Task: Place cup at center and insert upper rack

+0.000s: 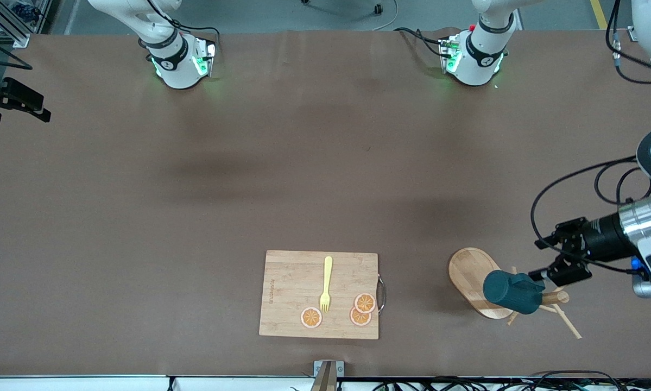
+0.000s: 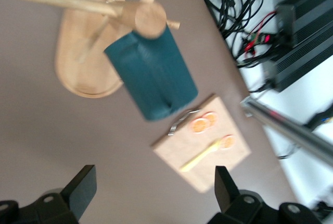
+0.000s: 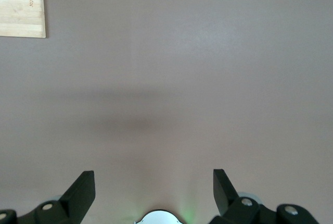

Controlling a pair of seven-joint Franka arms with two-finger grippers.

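Brown table (image 1: 195,217), cup (image 1: 512,291) on upper rack (image 1: 469,271), cutting-board (image 1: 292,293) lettering perhaps unreadable; left pincer (image 1: 548,259) and right pincer (image 3: 153,190) both open.

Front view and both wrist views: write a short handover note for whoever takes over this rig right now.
Left hand: open, empty, beside the cup at the left arm's end of the table.
Right hand: open, empty, over bare table; that arm waits.
Cup: hanging on a peg of the upper rack, which stands upright.
Cutting board: near the table's middle, carrying a yellow fork and three orange slices.
Done: cup hung on the upper rack.
Left: only to draw the left hand away.
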